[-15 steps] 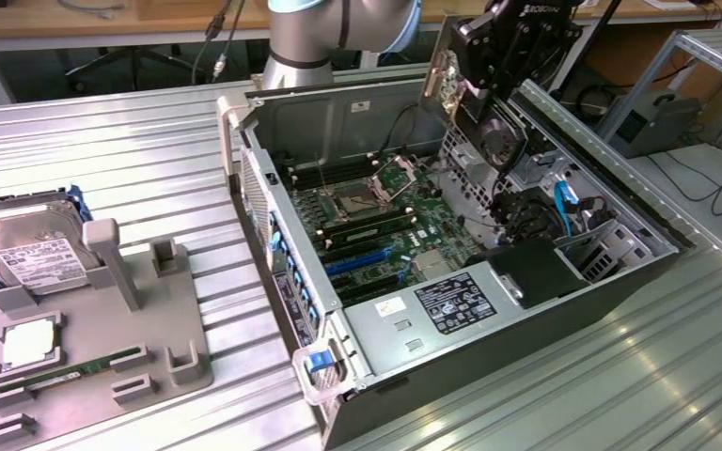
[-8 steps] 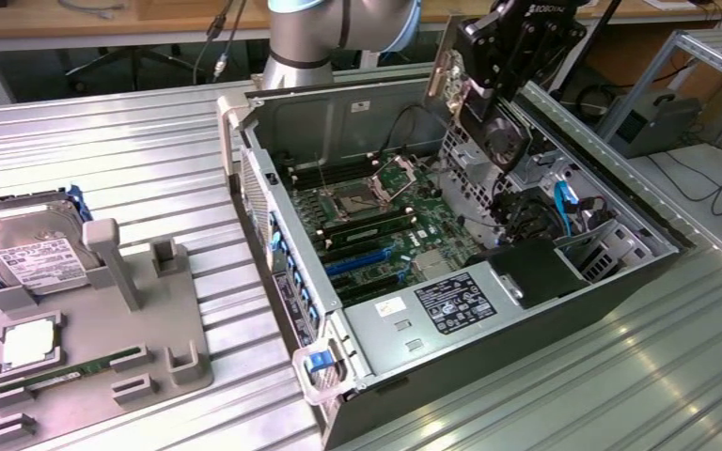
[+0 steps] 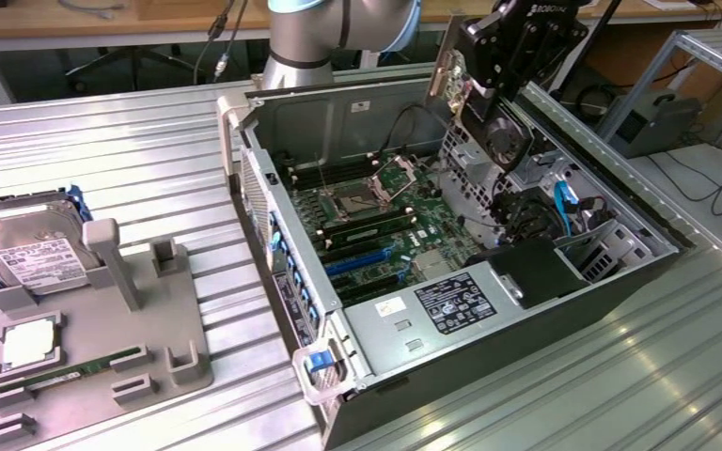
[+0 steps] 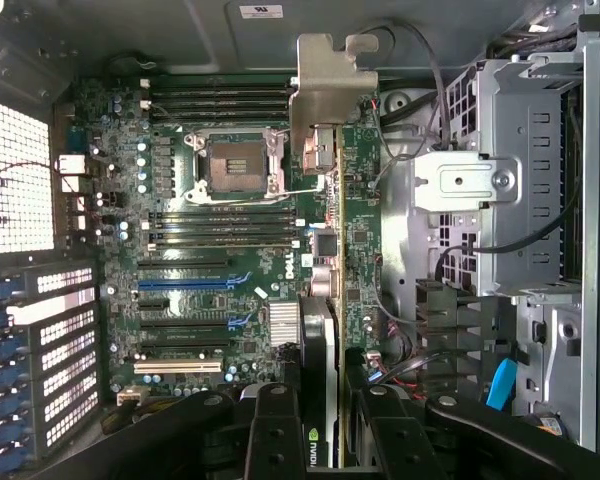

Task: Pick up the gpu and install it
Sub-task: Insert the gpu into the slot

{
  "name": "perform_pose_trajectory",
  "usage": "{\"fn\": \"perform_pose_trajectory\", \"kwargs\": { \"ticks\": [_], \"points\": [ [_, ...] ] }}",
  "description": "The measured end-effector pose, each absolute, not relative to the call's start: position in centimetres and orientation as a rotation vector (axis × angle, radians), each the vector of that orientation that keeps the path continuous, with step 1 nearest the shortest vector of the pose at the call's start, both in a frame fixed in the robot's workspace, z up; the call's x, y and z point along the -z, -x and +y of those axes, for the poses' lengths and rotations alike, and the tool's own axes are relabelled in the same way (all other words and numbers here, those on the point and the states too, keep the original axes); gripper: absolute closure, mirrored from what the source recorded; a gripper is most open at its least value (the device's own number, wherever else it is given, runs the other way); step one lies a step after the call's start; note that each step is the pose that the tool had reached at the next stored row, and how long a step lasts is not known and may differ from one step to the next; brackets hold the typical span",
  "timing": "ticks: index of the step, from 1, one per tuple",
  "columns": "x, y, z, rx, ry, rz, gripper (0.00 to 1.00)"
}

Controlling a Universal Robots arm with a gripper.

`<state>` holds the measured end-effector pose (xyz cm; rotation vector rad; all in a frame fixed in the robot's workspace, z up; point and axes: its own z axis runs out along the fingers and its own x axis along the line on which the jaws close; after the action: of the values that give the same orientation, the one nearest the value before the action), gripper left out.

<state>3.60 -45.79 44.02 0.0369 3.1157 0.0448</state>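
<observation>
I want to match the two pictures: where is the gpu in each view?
Exterior view: gpu hangs upright over the open case, toward the picture's top.
Wrist view: gpu edge-on in the middle, held between the fingers, over the motherboard.
Shared landmark: the CPU socket.

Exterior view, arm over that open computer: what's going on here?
The robot arm's hand grips the gpu on edge and holds it over the open computer case, above the motherboard; the card is not yet seated in a slot. On the exterior view's left, a grey tray carries a hard drive and a memory stick.
</observation>
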Motion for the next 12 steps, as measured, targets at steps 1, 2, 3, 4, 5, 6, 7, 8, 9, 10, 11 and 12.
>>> {"fn": "perform_pose_trajectory", "kwargs": {
  "ticks": [1,2,3,4,5,6,7,8,9,10,11,12],
  "points": [
    [-44.02,-3.60,-45.79,-0.045,-0.037,3.116,0.73],
    [-44.02,-3.60,-45.79,-0.045,-0.037,3.116,0.73],
    [-44.02,-3.60,-45.80,-0.045,-0.037,3.116,0.73],
    [-44.02,-3.60,-45.79,-0.045,-0.037,3.116,0.73],
    [-44.02,-3.60,-45.79,-0.045,-0.037,3.116,0.73],
    [-44.02,-3.60,-45.79,-0.045,-0.036,3.116,0.73],
    [-44.02,-3.60,-45.79,-0.045,-0.034,3.116,0.73],
    [-44.02,-3.60,-45.79,-0.045,-0.030,3.116,0.73],
    [-44.02,-3.60,-45.79,-0.045,-0.019,3.116,0.73],
    [-44.02,-3.60,-45.79,-0.045,-0.004,3.116,0.73],
    [-44.03,-3.60,-45.79,-0.045,0.025,3.116,0.73],
    [-44.02,-3.60,-45.78,-0.046,0.049,3.116,0.73]
  ]
}}
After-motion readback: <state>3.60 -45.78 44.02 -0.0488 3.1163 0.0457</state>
